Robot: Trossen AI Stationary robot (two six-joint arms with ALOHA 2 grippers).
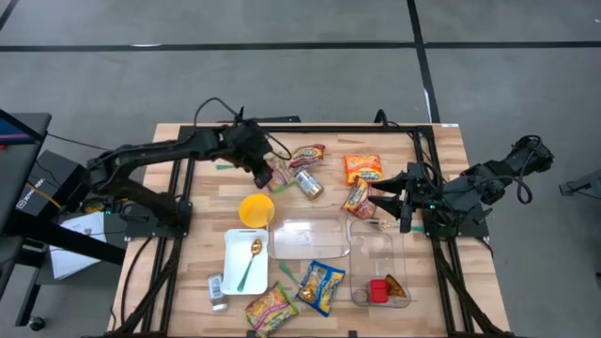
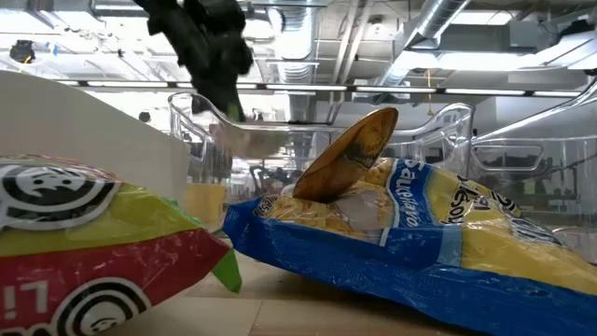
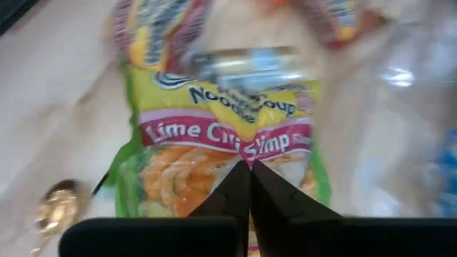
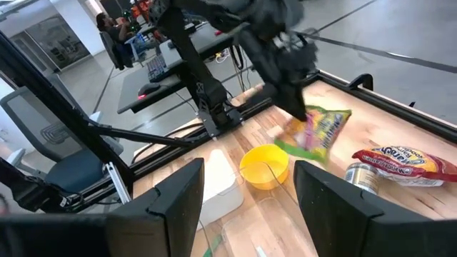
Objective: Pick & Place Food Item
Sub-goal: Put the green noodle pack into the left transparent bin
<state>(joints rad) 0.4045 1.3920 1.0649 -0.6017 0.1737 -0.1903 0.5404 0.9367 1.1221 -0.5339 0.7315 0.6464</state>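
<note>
A yellow-green noodle packet (image 3: pixel 228 121) with red lettering hangs from my left gripper (image 3: pixel 250 175), which is shut on it. From above, the packet (image 1: pixel 278 175) and my left gripper (image 1: pixel 266 169) show at the table's far middle, beside a tin can (image 1: pixel 309 184). The right wrist view shows the packet (image 4: pixel 321 132) slanting below the dark left hand. My right gripper (image 1: pixel 383 202) waits open at the table's right, over an orange packet (image 1: pixel 357 197), with nothing between its fingers (image 4: pixel 178 207). My left gripper pinches the noodle packet between its two shut fingertips, on the printed face near one end (image 3: pixel 243 158). The fingers slant down from the table's left and far side. The packet hangs tilted below them (image 4: pixel 325 128) and looks clear of the table.
A yellow bowl (image 1: pixel 256 209) stands just near of the packet. A white tray (image 1: pixel 235 272) holds a spoon. Clear containers (image 1: pixel 305 238) (image 1: pixel 380 263) fill the middle and right. Other packets lie far (image 1: pixel 362 167) (image 1: pixel 308 155) and near (image 1: pixel 321 284) (image 1: pixel 270 307).
</note>
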